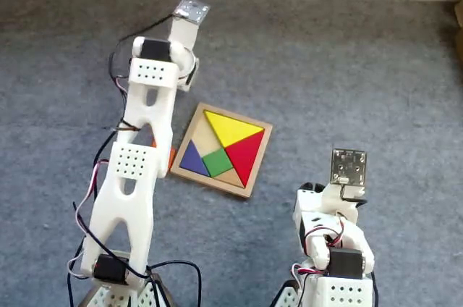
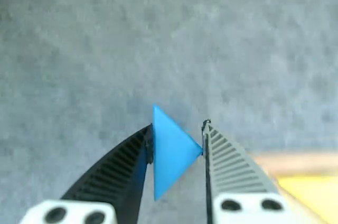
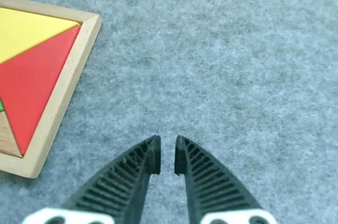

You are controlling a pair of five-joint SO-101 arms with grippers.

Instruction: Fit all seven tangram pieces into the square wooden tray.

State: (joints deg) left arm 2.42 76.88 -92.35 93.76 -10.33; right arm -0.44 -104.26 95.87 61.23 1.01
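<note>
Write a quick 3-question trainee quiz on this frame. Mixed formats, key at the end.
1. True or false: the right end effector holds a piece.
2. What does the left end effector grip? A) green square B) light blue triangle C) dark blue triangle
3. Fill in: inside the wooden tray, the yellow triangle shares an edge with the ___ triangle.

Key: 1 false; 2 B; 3 red.

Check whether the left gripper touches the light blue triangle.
Touching: in the left wrist view, left gripper grips light blue triangle, both fingers against its edges.
</note>
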